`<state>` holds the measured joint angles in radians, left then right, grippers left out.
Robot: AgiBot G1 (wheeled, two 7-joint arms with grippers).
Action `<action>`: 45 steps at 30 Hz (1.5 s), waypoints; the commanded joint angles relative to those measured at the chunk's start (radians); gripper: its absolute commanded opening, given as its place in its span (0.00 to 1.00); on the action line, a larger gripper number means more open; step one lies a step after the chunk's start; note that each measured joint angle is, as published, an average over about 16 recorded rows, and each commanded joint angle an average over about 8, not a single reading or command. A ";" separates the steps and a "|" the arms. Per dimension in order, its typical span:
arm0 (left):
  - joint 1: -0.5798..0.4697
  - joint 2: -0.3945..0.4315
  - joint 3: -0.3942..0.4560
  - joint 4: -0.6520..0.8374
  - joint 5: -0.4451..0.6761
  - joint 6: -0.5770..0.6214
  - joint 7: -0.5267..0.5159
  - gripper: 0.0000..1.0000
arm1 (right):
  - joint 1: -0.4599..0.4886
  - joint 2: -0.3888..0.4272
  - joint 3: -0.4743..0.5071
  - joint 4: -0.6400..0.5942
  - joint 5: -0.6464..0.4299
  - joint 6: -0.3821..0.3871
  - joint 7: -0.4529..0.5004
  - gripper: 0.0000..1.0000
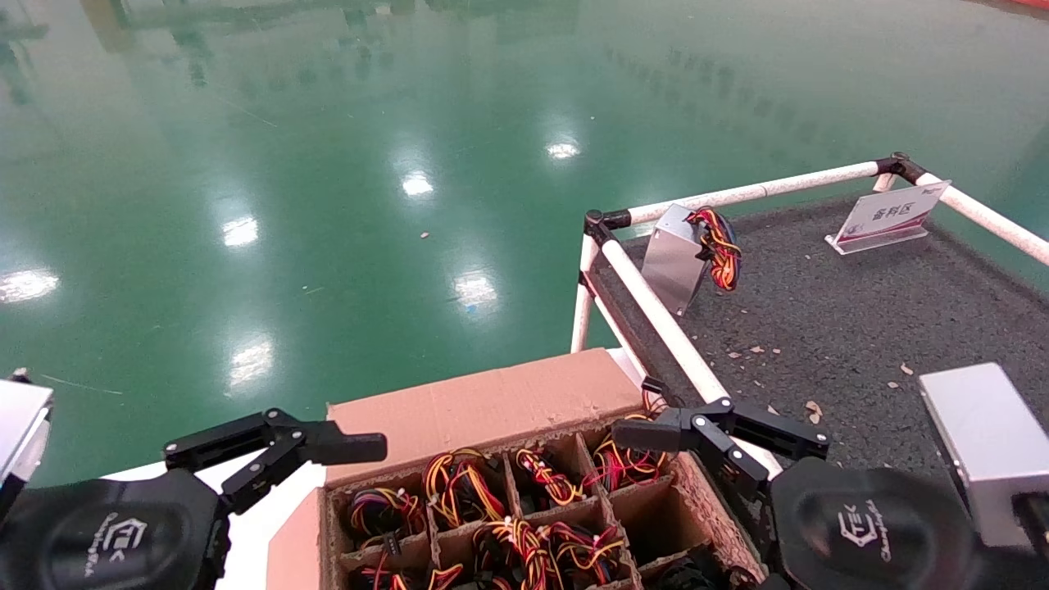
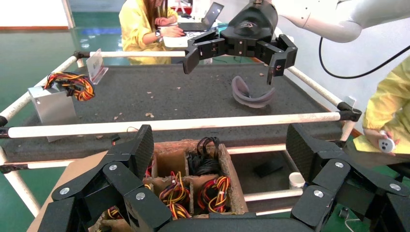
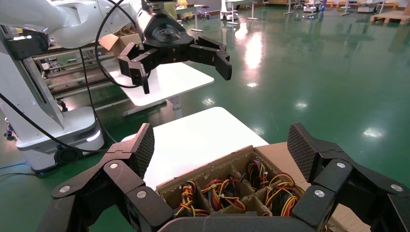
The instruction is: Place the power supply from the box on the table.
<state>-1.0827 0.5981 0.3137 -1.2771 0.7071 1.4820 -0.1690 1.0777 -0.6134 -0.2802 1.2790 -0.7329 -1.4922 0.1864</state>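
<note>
The brown cardboard box (image 1: 483,406) lies at the bottom centre, and its grid cells hold power supplies (image 1: 456,485) of which only the red, yellow and black wire bundles show. One silver power supply (image 1: 678,256) with its wire tail stands on the dark grey table (image 1: 828,328) near the far left corner. My left gripper (image 1: 274,447) hovers open by the box's left flap. My right gripper (image 1: 721,438) hovers open above the box's right edge. Both are empty. In the wrist views the cells (image 2: 186,191) (image 3: 227,188) lie under the open grippers (image 2: 220,145) (image 3: 220,147).
White pipe rails (image 1: 660,319) edge the table beside the box. A slanted sign (image 1: 889,215) stands at the far right of the table. A grey-purple curved piece (image 2: 249,94) lies on the mat. A white tabletop (image 3: 188,137) sits left of the box. People in yellow sit beyond the table.
</note>
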 commanded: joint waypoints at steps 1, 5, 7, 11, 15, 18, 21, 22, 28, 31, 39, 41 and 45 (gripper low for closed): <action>0.000 0.000 0.000 0.000 0.000 0.000 0.000 1.00 | 0.000 0.000 0.000 0.000 0.000 0.000 0.000 1.00; 0.000 0.000 0.000 0.000 0.000 0.000 0.000 1.00 | 0.000 0.000 0.000 0.000 0.000 0.000 0.000 1.00; 0.000 0.000 0.000 0.000 0.000 0.000 0.000 1.00 | 0.000 0.000 0.000 0.000 0.000 0.000 0.000 1.00; 0.000 0.000 0.000 0.000 0.000 0.000 0.000 1.00 | 0.000 0.000 0.000 0.000 0.000 0.000 0.000 1.00; 0.000 0.000 0.000 0.000 0.000 0.000 0.000 1.00 | 0.000 0.000 0.000 0.000 0.000 0.000 0.000 1.00; 0.000 0.000 0.000 0.000 0.000 0.000 0.000 1.00 | 0.000 0.000 0.000 0.000 0.000 0.000 0.000 1.00; 0.000 0.000 0.000 0.000 0.000 0.000 0.000 1.00 | 0.000 0.000 0.000 0.000 0.000 0.000 0.000 1.00; 0.000 0.000 0.000 0.000 0.000 0.000 0.000 1.00 | 0.000 0.000 0.000 0.000 0.000 0.000 0.000 1.00; 0.000 0.000 0.000 0.000 0.000 0.000 0.000 1.00 | 0.000 0.000 0.000 0.000 0.000 0.000 0.000 1.00; 0.000 0.000 0.000 0.000 0.000 0.000 0.000 1.00 | 0.000 0.000 0.000 0.000 0.000 0.000 0.000 1.00; 0.000 0.000 0.000 0.000 0.000 0.000 0.000 1.00 | 0.000 0.000 0.000 0.000 0.000 0.000 0.000 1.00; 0.000 0.000 0.000 0.000 0.000 0.000 0.000 1.00 | 0.000 0.000 0.000 0.000 0.000 0.000 0.000 1.00; 0.000 0.000 0.000 0.000 0.000 0.000 0.000 1.00 | 0.000 0.000 0.000 0.000 0.000 0.000 0.000 1.00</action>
<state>-1.0827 0.5981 0.3137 -1.2771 0.7071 1.4820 -0.1690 1.0778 -0.6135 -0.2802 1.2787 -0.7330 -1.4923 0.1864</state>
